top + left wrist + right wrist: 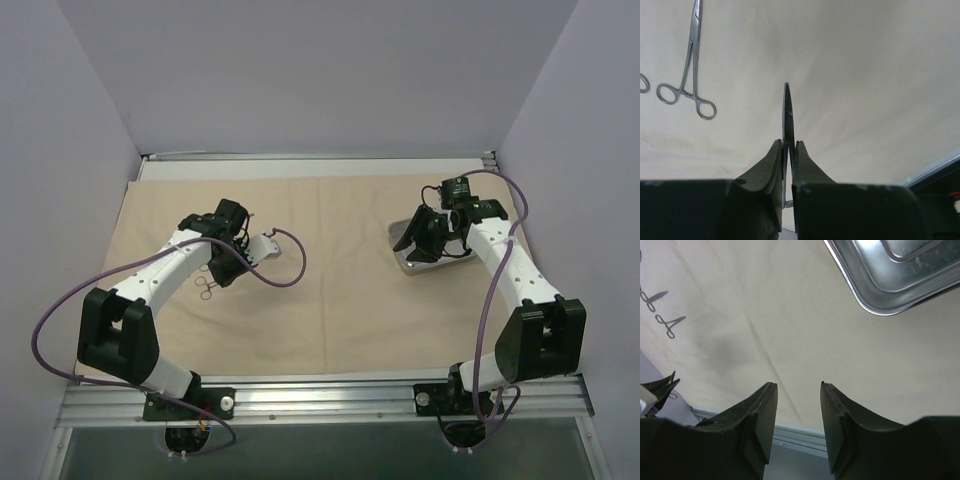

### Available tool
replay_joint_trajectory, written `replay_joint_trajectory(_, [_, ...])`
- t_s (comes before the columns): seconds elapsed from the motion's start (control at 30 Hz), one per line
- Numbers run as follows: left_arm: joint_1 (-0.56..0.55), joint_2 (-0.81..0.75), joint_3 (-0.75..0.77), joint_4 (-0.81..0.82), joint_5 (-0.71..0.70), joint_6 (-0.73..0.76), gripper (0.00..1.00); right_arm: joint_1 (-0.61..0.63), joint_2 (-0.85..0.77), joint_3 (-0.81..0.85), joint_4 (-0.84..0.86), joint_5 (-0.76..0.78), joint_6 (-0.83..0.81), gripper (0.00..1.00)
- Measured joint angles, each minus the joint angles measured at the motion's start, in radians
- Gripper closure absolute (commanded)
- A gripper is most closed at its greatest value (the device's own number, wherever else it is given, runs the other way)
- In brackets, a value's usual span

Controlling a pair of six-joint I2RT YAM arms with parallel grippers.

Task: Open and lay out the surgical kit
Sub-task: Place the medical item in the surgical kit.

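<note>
— What's the left gripper [788,150] got?
— It's clenched on a thin steel instrument [788,110], edge-on, tip pointing away over the beige wrap [340,300]. The forceps [690,50] lie ahead-left, roughly parallel.
— And the right gripper [798,386]?
— Released, empty. The tray [875,285] sits near, ahead-right.

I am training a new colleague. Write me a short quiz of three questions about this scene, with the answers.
1. True or false: the right tool is shut on the steel tray.
2. What does the left tool hold: A a thin metal instrument, B the steel tray, C nothing?
3. Fill in: the ring-handled clamp lies on the ____.
Key: 1 false, it is open; 2 A; 3 cloth.
</note>
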State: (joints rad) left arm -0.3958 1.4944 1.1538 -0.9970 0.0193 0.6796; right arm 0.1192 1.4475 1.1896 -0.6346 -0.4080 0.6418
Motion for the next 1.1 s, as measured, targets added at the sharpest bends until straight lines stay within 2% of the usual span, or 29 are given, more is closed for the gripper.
replay_joint_trajectory(0.17, [0.043,0.079,-0.035,0.036,0.013,0.167,0.98,0.009,-0.045,-0.035,0.013,-0.002,-0.016,0.6])
replay_joint_trajectory(0.33, [0.076,0.176,-0.035,0.067,0.05,0.267,0.98,0.027,-0.054,-0.024,0.021,0.002,-0.035,0.61])
replay_joint_trajectory(0.63, [0.116,0.26,-0.035,0.112,0.114,0.349,0.98,0.039,-0.055,0.035,-0.003,0.035,-0.075,0.61])
replay_joint_trajectory(1.1, [0.142,0.307,-0.003,0.113,0.13,0.38,0.98,0.037,-0.054,0.042,-0.005,0.041,-0.079,0.61])
